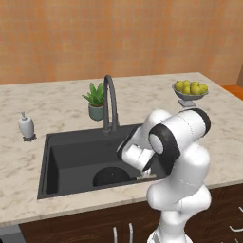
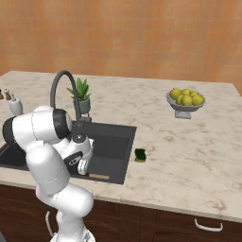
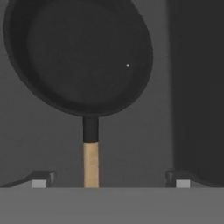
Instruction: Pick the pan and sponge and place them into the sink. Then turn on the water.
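Pan (image 3: 78, 57) lying flat on the sink (image 1: 71, 156) floor, near-right part of the basin, wooden handle running between wide-open gripper (image 3: 109, 179) fingertips, apparently untouched. Sponge (image 2: 140, 154) on the counter (image 2: 189, 142), just right of the sink rim. Faucet (image 1: 110, 102) at the far edge.

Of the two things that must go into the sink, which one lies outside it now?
The sponge: it rests on the counter right of the sink, while the pan already lies inside the basin.
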Controlling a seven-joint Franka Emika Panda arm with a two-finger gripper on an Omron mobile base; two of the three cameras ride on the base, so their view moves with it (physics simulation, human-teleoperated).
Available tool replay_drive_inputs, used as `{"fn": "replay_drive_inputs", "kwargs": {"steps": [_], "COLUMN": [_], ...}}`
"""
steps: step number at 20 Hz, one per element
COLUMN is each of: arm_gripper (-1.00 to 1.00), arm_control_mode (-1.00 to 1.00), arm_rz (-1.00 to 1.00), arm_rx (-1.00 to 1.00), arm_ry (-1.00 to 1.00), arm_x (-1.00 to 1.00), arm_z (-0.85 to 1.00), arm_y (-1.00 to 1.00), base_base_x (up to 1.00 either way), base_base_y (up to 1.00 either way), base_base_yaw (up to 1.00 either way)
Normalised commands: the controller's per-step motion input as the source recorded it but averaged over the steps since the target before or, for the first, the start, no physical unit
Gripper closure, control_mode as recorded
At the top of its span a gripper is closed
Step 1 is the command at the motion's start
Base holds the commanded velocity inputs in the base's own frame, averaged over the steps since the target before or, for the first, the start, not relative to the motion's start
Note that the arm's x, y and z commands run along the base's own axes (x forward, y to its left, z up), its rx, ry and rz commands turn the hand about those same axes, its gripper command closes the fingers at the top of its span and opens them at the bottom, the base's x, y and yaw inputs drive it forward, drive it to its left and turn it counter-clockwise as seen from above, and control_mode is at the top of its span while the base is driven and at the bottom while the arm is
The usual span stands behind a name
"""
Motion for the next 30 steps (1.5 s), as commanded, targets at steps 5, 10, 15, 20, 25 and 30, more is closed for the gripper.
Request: {"fn": "replay_drive_inputs", "kwargs": {"steps": [5,10,15,20,25,30], "arm_gripper": [-1.00,-1.00,-1.00,-1.00,-1.00,-1.00], "arm_control_mode": [-1.00,-1.00,-1.00,-1.00,-1.00,-1.00], "arm_rz": [-0.01,0.00,0.00,-0.05,-0.01,-0.21], "arm_rx": [0.00,0.00,0.00,0.00,0.00,0.00], "arm_ry": [0.16,0.29,0.32,0.27,0.00,0.00], "arm_x": [0.00,0.12,0.06,0.01,0.00,-0.12], "arm_z": [1.00,1.00,1.00,0.49,0.00,0.07], "arm_y": [-0.24,-0.13,-0.09,-0.19,-0.01,-0.02], "base_base_x": [0.00,0.00,0.00,0.00,0.00,0.00], "base_base_y": [0.00,0.00,0.00,0.00,0.00,0.00], "base_base_yaw": [0.00,0.00,0.00,0.00,0.00,0.00]}}
